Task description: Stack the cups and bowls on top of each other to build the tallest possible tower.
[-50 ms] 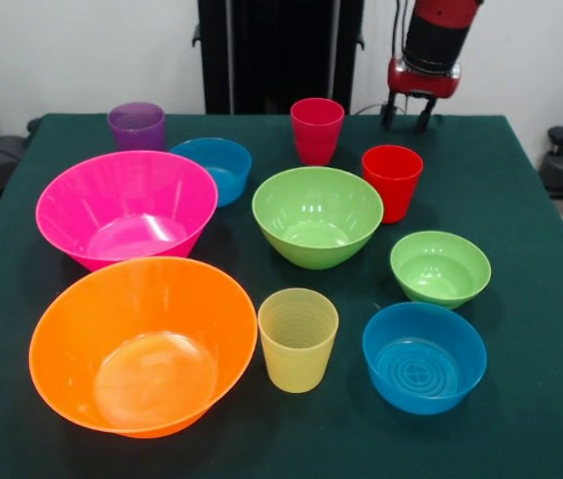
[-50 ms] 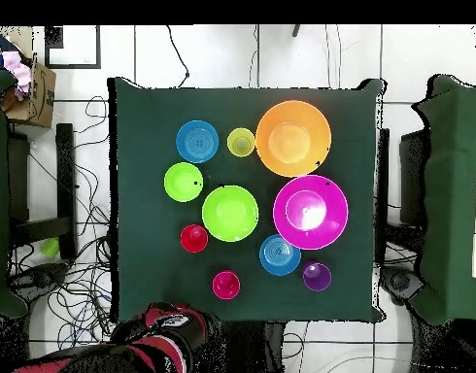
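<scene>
Front view: the claw (image 1: 408, 115) hangs at the far right corner of the table (image 1: 531, 299), above the cloth. Its two dark fingers stand fully apart, with nothing between them, and touch no cup or bowl. The nearest piece is the bright red cup (image 1: 392, 182), below and a bit left of it, well apart. No tower is built; every piece stands alone and upright. Back row: purple cup (image 1: 137, 126), small blue bowl (image 1: 213, 168), pinkish-red cup (image 1: 316, 130). Middle: big pink bowl (image 1: 127, 208), medium green bowl (image 1: 317, 215), small green bowl (image 1: 440, 267). Front: big orange bowl (image 1: 143, 342), yellow cup (image 1: 297, 337), second blue bowl (image 1: 424, 355).

Overhead view: the arm (image 2: 169, 330) lies at the bottom edge, reaching in over the table's edge, near the pinkish-red cup (image 2: 226, 285). The claw's opening cannot be told here. The pieces sit spread over the cloth, orange bowl (image 2: 293, 138) and pink bowl (image 2: 310, 212) nearly touching, the yellow cup right by the orange bowl, the small blue bowl right by the pink bowl.
</scene>
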You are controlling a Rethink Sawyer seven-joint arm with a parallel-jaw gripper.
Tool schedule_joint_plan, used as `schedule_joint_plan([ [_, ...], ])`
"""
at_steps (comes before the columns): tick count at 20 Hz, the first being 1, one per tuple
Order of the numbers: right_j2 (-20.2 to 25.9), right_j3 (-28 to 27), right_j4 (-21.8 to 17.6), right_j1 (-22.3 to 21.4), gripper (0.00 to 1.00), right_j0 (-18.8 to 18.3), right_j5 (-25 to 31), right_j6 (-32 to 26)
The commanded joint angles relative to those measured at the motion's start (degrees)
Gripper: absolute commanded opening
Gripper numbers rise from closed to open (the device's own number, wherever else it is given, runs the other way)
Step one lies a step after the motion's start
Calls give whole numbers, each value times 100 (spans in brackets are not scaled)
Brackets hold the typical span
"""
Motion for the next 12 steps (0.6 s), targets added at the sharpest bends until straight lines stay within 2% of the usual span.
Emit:
schedule_joint_plan([
  [1, 331, -700, 423, 142, 100, 259, -165, 1009],
  [8, 346, -727, 532, 141, 100, 395, -238, 1127],
  [12, 222, -664, 546, -216, 100, 430, 188, 965],
])
